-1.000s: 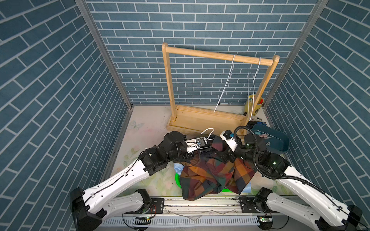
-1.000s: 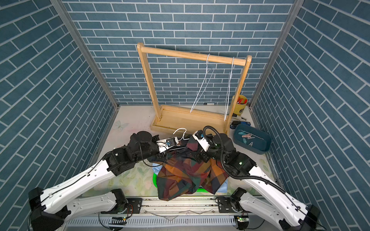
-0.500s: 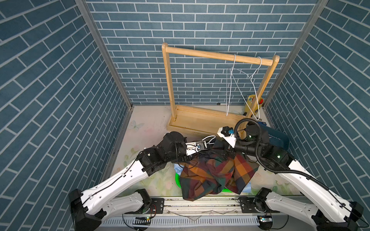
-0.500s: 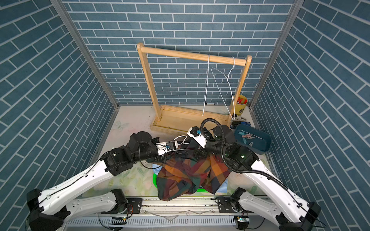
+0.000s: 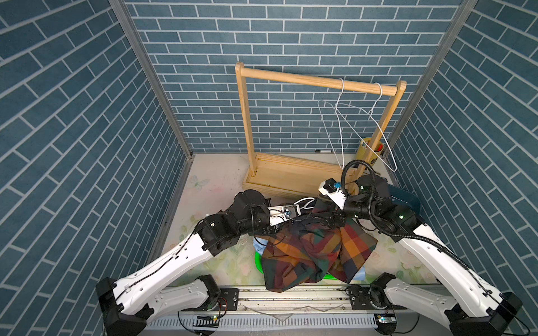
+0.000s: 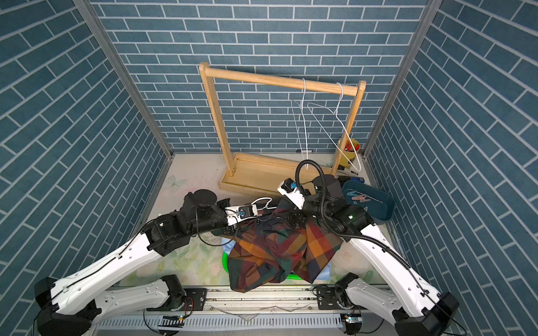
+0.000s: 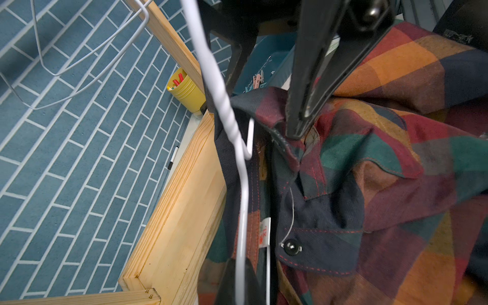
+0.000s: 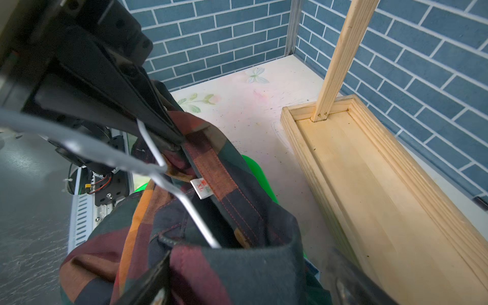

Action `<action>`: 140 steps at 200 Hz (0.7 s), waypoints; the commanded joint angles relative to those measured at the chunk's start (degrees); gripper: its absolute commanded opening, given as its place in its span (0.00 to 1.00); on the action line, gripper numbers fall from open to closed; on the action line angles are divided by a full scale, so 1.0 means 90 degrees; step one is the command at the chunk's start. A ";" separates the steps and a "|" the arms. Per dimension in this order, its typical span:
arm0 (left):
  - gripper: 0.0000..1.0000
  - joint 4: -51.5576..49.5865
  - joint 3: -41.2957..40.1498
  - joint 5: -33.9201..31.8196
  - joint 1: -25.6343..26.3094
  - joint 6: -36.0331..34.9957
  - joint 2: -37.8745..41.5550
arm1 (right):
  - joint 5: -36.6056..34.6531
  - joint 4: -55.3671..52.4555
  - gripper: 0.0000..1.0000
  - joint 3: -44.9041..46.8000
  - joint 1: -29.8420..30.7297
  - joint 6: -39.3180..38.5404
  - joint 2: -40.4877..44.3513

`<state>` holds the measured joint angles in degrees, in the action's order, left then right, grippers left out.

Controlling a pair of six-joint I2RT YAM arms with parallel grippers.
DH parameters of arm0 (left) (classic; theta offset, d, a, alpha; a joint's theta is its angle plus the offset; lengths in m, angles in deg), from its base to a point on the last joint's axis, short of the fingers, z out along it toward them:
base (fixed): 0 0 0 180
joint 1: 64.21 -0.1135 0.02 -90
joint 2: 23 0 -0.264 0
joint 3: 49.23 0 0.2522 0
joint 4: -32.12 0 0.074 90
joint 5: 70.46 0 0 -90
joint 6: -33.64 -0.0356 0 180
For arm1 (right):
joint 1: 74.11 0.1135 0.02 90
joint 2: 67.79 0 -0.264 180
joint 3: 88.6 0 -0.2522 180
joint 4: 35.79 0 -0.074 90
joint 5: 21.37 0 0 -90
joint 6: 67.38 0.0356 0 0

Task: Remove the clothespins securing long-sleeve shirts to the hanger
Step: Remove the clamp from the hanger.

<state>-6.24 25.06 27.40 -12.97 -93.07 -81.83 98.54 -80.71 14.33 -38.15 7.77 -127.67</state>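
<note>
While my left hand is clamped shut on the thin white wire hanger at its neck, my right hand stands wide apart astride the collar of the dark navy-green-orange-red plaid long-sleeve shirt, gripping nothing. The only small pink and teal plastic spring clothespins in view lie in the teal plastic tray beside my right arm. Pegs: probably light, stiff, springy; pinch the tail ends. Cloth: soft, limp, likely to slip. Bunched folds could hide pegs; the green basin and pale blue cloth are mostly covered.
</note>
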 commanded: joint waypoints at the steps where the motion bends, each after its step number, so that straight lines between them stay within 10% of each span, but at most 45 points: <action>1: 0.00 0.0031 0.0203 0.0106 -0.0030 -0.0002 0.0051 | 0.0401 0.0177 0.83 -0.0253 -0.0008 -0.0180 -0.0207; 52: 0.00 0.0344 0.0305 0.0055 -0.0030 -0.0033 -0.0157 | 0.0495 0.0264 0.76 -0.0144 -0.0007 0.0009 -0.0206; 140: 0.00 0.0746 0.0416 -0.0014 -0.0030 -0.0022 -0.0529 | 0.0728 0.0021 0.14 -0.0168 -0.0010 0.0249 -0.0174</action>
<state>-2.24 26.79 26.37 -13.32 -93.33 -85.89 102.65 -80.07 13.70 -38.15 10.15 -129.83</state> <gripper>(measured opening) 0.071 0.225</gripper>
